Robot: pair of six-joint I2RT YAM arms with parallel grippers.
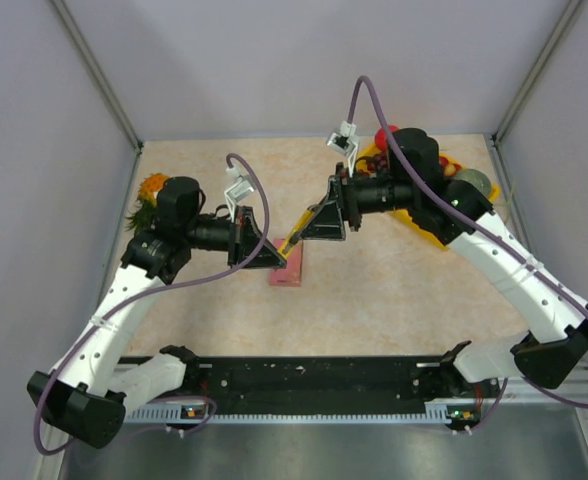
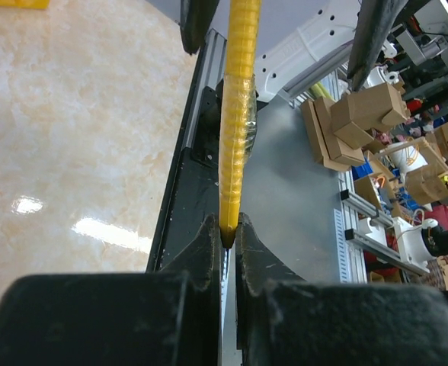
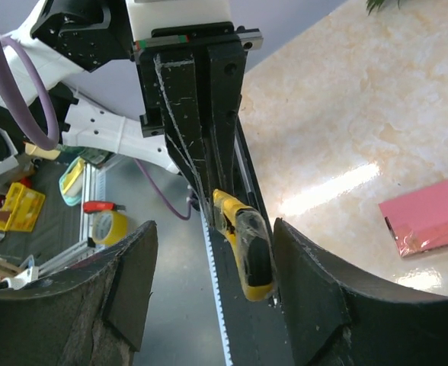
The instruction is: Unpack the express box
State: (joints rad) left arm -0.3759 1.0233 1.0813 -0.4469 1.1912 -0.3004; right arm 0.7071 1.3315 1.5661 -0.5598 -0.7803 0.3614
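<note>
The pink express box (image 1: 287, 269) lies flat on the table at mid-centre; it also shows in the right wrist view (image 3: 430, 217). My left gripper (image 1: 277, 257) is shut on one end of the yellow utility knife (image 1: 296, 237) and holds it above the box. In the left wrist view the knife (image 2: 238, 114) sticks out from the shut jaws of the left gripper (image 2: 228, 231). My right gripper (image 1: 312, 224) is open, its fingers on either side of the knife's other end (image 3: 248, 245), which lies close against one finger (image 3: 308, 282).
A yellow fruit tray (image 1: 426, 222) with red (image 1: 384, 135) and green (image 1: 474, 184) fruit stands at the back right, mostly hidden by the right arm. An orange fruit with leaves (image 1: 152, 188) lies at the back left. A black rail (image 1: 304, 375) runs along the near edge.
</note>
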